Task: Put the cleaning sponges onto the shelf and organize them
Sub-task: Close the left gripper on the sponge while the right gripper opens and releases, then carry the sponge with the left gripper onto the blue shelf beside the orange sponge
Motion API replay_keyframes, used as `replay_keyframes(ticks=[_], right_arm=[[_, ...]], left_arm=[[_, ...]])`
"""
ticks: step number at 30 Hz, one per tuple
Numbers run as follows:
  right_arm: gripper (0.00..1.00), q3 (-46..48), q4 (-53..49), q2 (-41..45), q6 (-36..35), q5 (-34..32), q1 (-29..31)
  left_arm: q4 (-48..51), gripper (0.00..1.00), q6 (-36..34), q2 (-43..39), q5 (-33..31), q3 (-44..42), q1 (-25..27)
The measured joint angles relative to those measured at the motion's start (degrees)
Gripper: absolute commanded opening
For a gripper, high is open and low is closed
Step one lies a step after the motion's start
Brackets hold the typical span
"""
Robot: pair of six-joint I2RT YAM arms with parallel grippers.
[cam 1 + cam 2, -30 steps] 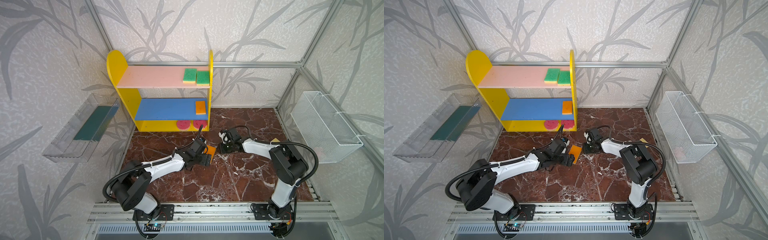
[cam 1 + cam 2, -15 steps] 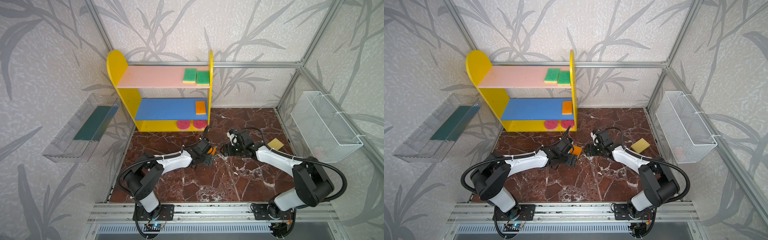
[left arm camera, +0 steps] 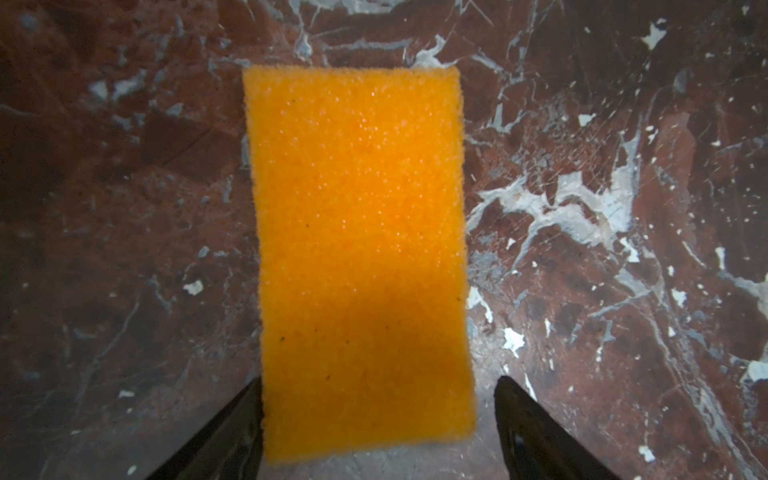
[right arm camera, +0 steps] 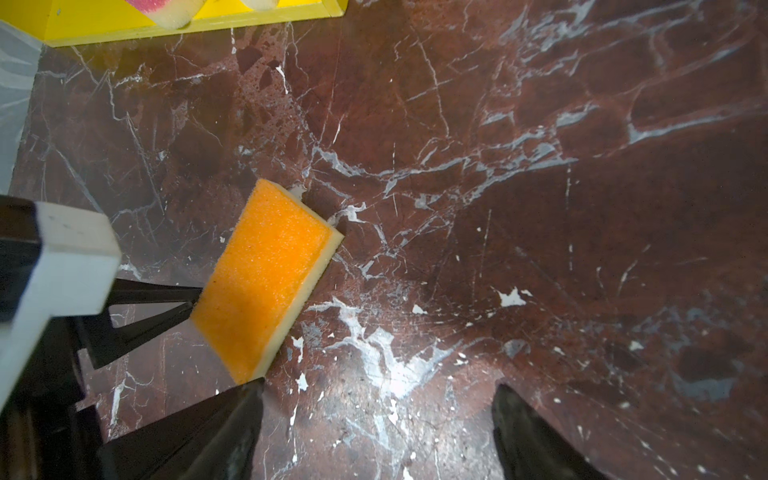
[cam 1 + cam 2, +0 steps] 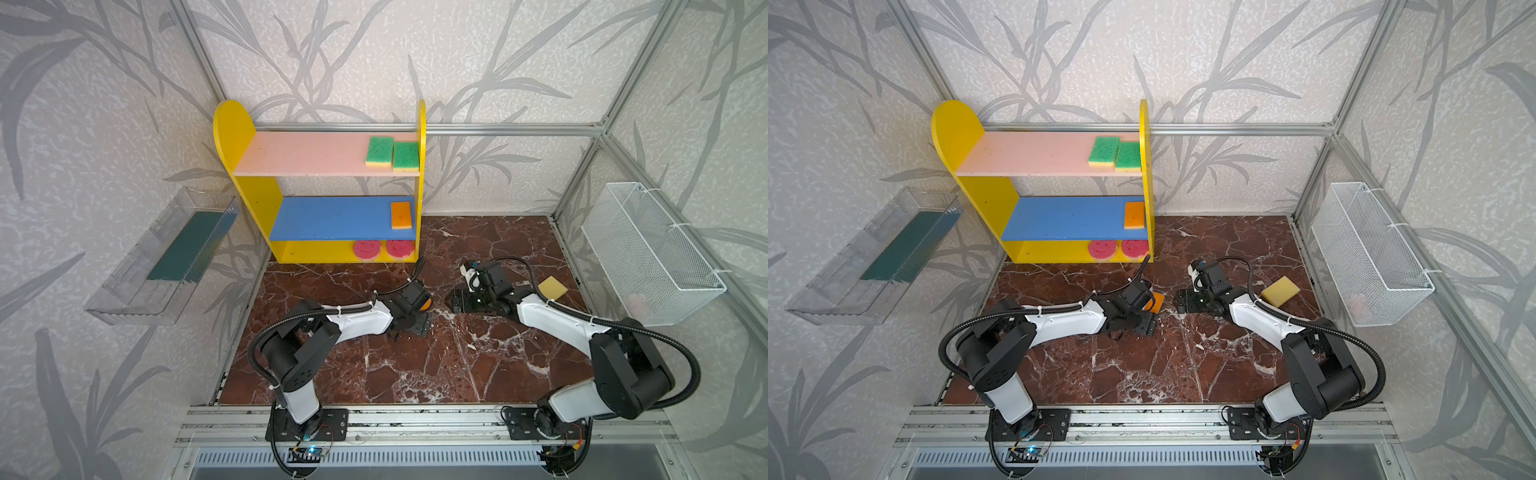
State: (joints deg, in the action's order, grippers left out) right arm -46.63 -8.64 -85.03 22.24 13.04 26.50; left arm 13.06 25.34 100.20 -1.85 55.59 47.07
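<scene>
- Left wrist view: the orange-faced sponge point(image 3: 361, 257) lies flat on the red marble floor point(image 3: 623, 208), with its near end between the left gripper point(image 3: 380, 381) fingers point(image 3: 523, 419). The jaws are spread wide. One finger is right at the sponge's edge and the other stands clear, so there's no squeeze.
- Right wrist view: the right gripper point(image 4: 379, 386) is spread wide too, with nothing between its fingers, just beside that same sponge's corner.
- Both top views: the shelf point(image 5: 241, 137) has two green sponges point(image 5: 379, 151) on the pink board, an orange one point(image 5: 401, 215) on the blue board and two pink round ones point(image 5: 367, 250) on the base.
- One yellow sponge point(image 5: 552, 287) sits on the floor by the right arm, well apart from the shelf.
</scene>
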Motion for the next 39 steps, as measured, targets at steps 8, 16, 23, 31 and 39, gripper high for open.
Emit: replay_keyframes(ticks=[8,16,23,31,39], right_arm=[[0.85,0.0,0.0,0.0,0.0,0.0,0.0],[0.85,0.0,-0.1,1.0,-0.2,0.0,0.0],[0.85,0.0,-0.2,1.9,-0.5,0.1,-0.3],[0.86,1.0,-0.2,3.0,-0.6,0.4,-0.3],[0.86,1.4,0.2,3.8,-0.6,1.2,-0.3]], left_arm=[[3.4,0.68,0.1,1.1,-3.0,2.8,1.2],[7.0,0.66,0.4,1.0,-6.0,4.2,2.1],[11.0,0.66,0.9,-8.0,-8.8,4.3,1.7],[11.0,0.66,1.1,-24.1,-10.1,2.9,-5.2],[10.7,0.65,-2.2,-29.9,-11.1,3.3,-15.4]])
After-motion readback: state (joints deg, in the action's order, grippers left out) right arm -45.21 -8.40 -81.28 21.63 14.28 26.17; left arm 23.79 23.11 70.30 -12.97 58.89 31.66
